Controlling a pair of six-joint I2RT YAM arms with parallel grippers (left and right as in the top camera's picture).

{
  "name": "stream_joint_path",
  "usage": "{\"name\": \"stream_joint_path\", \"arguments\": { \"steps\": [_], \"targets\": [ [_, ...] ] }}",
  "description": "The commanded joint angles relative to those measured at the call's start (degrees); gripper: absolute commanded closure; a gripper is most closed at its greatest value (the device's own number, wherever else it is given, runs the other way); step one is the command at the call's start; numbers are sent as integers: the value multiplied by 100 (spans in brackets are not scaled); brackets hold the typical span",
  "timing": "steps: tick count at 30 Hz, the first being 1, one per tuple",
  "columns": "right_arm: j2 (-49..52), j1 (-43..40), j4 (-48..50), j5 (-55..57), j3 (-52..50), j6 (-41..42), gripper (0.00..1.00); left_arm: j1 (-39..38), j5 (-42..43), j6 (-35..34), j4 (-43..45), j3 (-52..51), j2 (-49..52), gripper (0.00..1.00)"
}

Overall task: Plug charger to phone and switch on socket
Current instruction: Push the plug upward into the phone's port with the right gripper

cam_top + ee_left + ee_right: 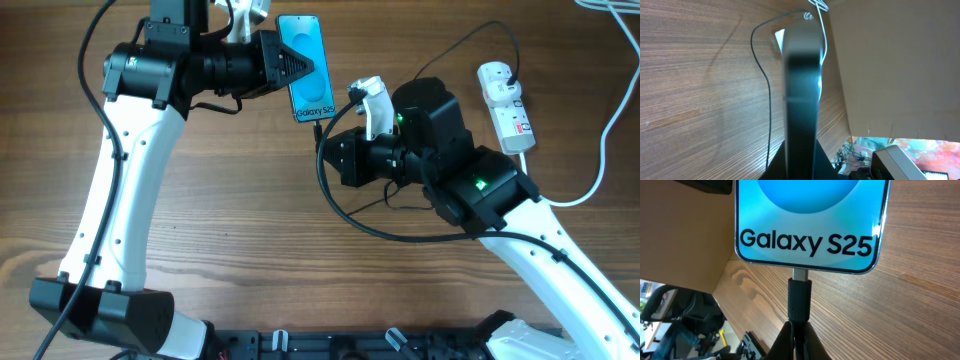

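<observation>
The phone (308,68), screen lit cyan with "Galaxy S25", is held above the table by my left gripper (290,65), which is shut on its upper part. In the left wrist view the phone (801,95) shows edge-on between the fingers (801,167). My right gripper (330,150) is shut on the charger's black plug (799,300), whose metal tip sits just at the port at the phone's bottom edge (805,240). The thin black cable (345,215) loops back to the white socket (505,105) at the far right.
The socket's thick white cord (600,150) curves along the right edge. Both arms crowd the middle and back of the wooden table (250,240). A brown wall (890,65) stands behind the table.
</observation>
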Motion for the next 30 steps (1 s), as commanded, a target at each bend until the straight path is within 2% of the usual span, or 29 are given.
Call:
{"name": "stream_joint_path", "arguments": {
  "steps": [1,30],
  "targets": [
    [7,13,66,33,90,37,96,-33,201,33,-50,24,7,96],
    [7,13,-94,39,90,26,96,-31,256,223,-61,24,7,96]
  ]
}}
